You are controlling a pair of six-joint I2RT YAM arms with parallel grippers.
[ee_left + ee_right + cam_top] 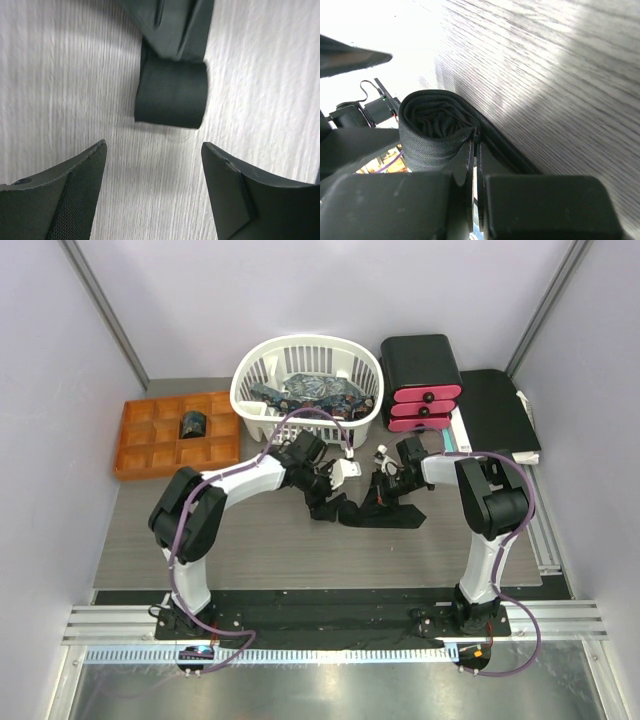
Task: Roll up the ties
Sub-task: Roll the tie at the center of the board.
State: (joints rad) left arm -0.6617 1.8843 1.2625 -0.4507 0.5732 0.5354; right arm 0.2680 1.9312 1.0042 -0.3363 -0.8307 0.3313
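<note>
A plain black tie (392, 514) lies on the grey table between my two grippers, partly rolled into a coil (434, 126). My right gripper (476, 145) is shut, pinching the tie's fabric at the edge of the coil; it also shows in the top view (385, 483). My left gripper (154, 150) is open and empty, just short of the rolled black end (171, 94), not touching it; it also shows in the top view (330, 490). A rolled dark tie (192, 425) sits in the orange tray (140, 445). Patterned blue ties (312, 390) lie in the white basket (262, 368).
A black box with pink drawers (422, 390) stands right of the basket, with a flat black folder (496, 408) beside it. Purple cables loop over both arms. Grey walls close in the left, back and right sides.
</note>
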